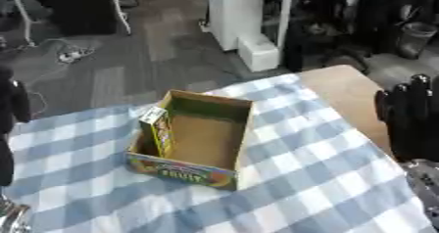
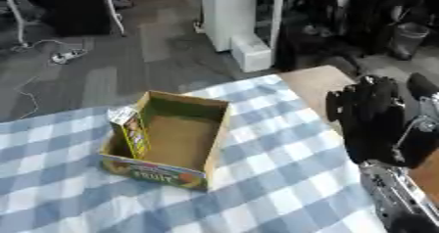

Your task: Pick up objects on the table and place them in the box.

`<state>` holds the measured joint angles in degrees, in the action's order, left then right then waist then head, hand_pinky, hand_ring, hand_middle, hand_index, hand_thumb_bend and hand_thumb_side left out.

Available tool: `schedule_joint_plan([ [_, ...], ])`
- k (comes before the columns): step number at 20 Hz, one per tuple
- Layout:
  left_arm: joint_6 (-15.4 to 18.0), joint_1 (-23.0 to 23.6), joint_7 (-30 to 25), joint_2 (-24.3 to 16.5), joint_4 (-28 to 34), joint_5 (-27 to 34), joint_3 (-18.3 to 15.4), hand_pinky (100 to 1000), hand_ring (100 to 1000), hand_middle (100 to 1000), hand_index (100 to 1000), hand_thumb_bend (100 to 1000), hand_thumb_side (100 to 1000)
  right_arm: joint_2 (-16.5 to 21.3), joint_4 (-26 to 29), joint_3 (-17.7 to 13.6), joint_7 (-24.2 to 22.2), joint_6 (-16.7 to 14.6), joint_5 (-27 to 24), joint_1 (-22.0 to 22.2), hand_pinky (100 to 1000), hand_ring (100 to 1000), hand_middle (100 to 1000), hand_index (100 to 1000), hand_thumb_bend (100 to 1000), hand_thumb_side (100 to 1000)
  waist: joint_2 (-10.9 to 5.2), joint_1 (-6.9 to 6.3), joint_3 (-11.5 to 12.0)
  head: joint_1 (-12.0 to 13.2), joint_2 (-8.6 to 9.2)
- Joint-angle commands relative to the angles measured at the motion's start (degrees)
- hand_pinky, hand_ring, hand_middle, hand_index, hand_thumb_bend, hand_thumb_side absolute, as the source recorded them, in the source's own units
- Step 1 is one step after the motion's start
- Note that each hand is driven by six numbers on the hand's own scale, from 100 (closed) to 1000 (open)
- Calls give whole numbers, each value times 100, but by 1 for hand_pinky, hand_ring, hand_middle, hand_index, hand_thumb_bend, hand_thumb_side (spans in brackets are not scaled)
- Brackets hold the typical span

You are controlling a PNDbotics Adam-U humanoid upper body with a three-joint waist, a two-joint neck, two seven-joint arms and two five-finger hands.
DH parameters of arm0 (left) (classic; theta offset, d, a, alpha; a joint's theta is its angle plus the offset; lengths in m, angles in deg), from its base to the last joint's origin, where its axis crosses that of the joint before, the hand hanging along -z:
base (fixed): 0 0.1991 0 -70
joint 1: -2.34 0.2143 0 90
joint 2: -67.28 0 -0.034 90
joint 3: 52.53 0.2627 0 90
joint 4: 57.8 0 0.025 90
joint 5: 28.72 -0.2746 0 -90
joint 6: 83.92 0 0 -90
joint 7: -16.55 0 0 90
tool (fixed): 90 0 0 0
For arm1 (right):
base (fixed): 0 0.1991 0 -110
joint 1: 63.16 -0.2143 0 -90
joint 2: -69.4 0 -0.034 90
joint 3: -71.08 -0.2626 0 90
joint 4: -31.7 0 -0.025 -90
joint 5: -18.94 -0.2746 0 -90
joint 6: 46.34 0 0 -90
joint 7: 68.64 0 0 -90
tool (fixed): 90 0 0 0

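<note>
An open cardboard box (image 1: 243, 140) with a colourful printed front sits on the blue and white checked tablecloth (image 1: 308, 178). Inside it, a small yellow-green carton (image 1: 158, 129) leans upright against the left wall. My right hand (image 2: 377, 122) hovers at the table's right edge, fingers straight and pointing up, holding nothing, well apart from the box. My left hand (image 1: 12, 104) shows only as a dark shape at the left edge; its fingers are hidden.
The bare wooden table corner (image 1: 343, 87) lies beyond the cloth at the upper right. On the grey floor behind stand a white cabinet (image 1: 236, 14), cables (image 1: 68, 56) and a bin (image 1: 416, 36).
</note>
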<state>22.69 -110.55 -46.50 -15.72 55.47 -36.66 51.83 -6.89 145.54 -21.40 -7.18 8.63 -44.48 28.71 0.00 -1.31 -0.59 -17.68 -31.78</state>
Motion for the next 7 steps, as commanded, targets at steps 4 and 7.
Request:
schedule_joint_plan([
  [4, -45, -37, -76, 2, 106, 43, -20, 100, 101, 322, 512, 367, 689, 44, 75, 23, -425, -353, 62, -73, 330, 258, 241, 424, 100, 861, -29, -7, -3, -91, -58],
  [7, -74, -24, -88, -6, 90, 38, -37, 100, 102, 323, 514, 365, 692, 60, 75, 17, -431, -371, 46, -88, 330, 259, 242, 423, 100, 861, -33, -14, -19, -90, -19],
])
